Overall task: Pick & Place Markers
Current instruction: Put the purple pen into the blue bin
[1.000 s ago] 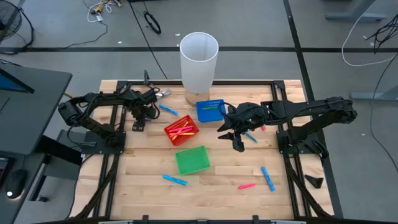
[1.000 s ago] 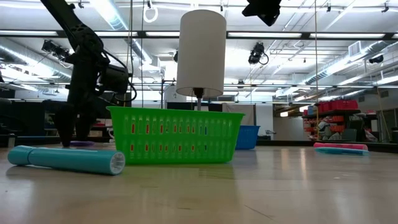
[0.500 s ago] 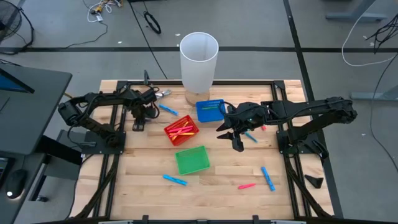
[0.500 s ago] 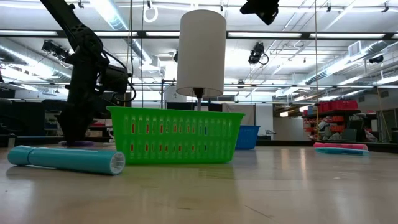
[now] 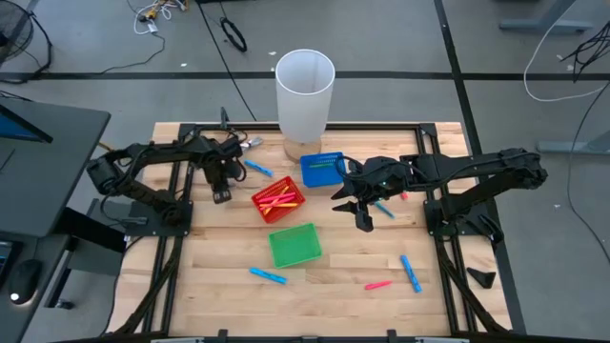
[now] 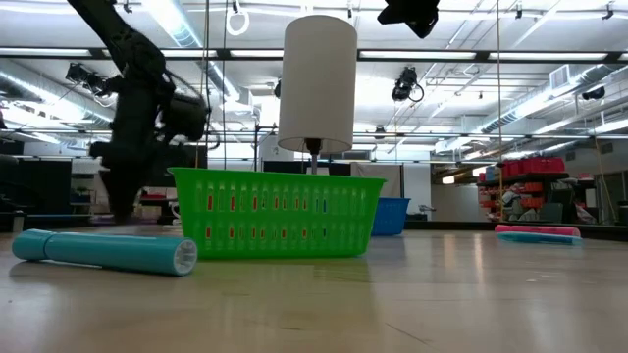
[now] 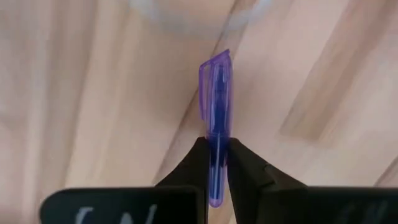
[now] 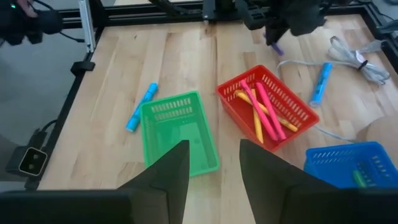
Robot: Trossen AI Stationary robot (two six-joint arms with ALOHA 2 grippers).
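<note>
A thin purple plastic marker [image 7: 216,124] is clamped between the fingers of the left gripper [image 7: 215,163], its long axis running straight out past the fingertips.

The marker is gripped near its lower end, so most of its length — cap end foremost — is seen projecting beyond the jaws, clear of the pale wooden table [image 5: 229,257]. In the high view the left gripper [image 5: 221,188] is placed just beside the small red mesh basket [image 5: 278,200], which lies toward the table's middle from it and already holds pink and yellow markers. The right gripper [image 5: 365,217] is held partly open with nothing between its fingers, near the small blue mesh basket [image 5: 322,169] — farther from the purple marker.
</note>
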